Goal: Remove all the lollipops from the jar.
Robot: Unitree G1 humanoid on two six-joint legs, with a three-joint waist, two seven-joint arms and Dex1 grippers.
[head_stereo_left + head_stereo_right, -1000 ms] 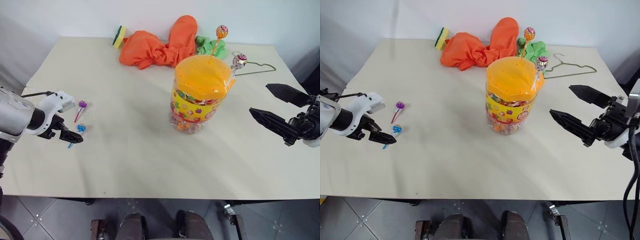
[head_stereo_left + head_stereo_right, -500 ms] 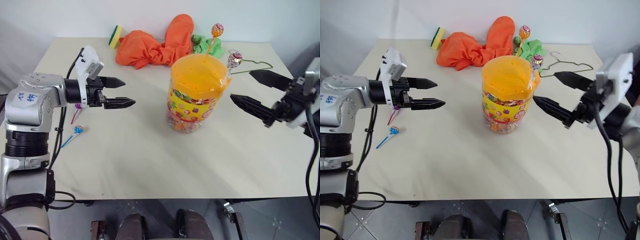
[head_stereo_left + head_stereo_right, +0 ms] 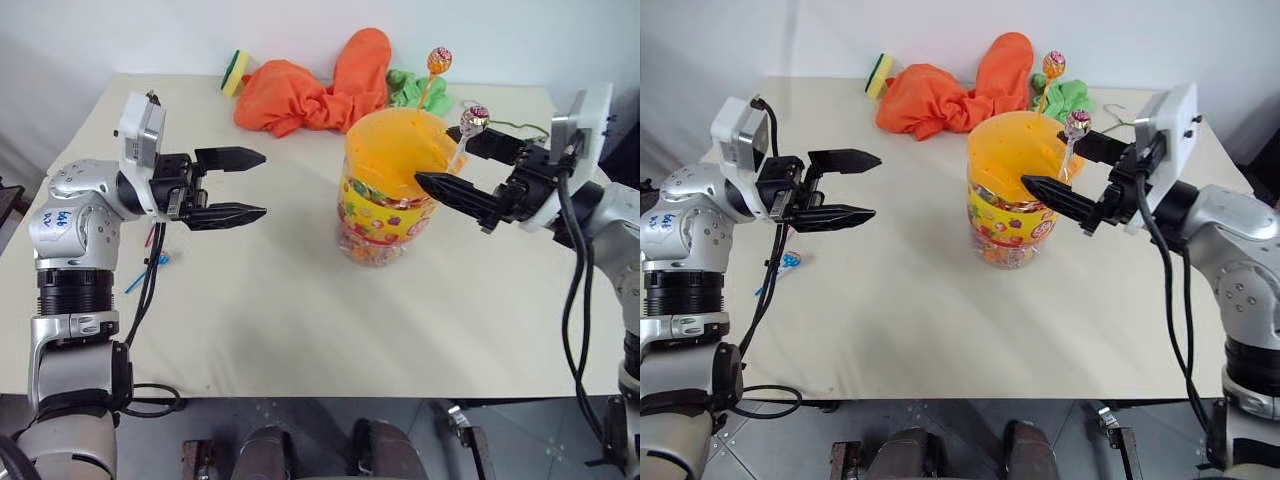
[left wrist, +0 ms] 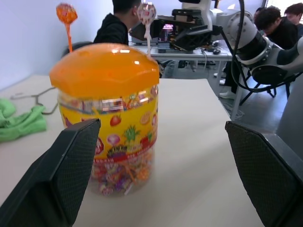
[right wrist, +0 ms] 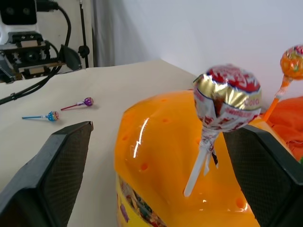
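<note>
The jar (image 3: 385, 215), clear with a yellow label, stands mid-table under its domed orange lid (image 3: 395, 150). Two lollipops stick up from the lid: an orange one (image 3: 438, 62) at the far side and a pinkish-silver one (image 3: 473, 118) at the right rim. My right gripper (image 3: 447, 160) is open beside the lid, one finger on each side of the pinkish-silver lollipop (image 5: 227, 97), not touching it. My left gripper (image 3: 255, 185) is open and empty, held level and pointing at the jar from the left. A purple lollipop (image 5: 87, 101) and a blue lollipop (image 5: 53, 115) lie on the table at the left.
Crumpled orange cloth (image 3: 310, 90), a green cloth (image 3: 412, 90), a yellow-green sponge (image 3: 237, 72) and a wire hanger (image 3: 525, 128) lie along the table's far edge. In the left wrist view, people (image 4: 120, 21) sit at desks beyond the table.
My left gripper rose from the lollipops on the table and turned to point at the jar. My right gripper moved left up to the lid, flanking the pinkish-silver lollipop.
</note>
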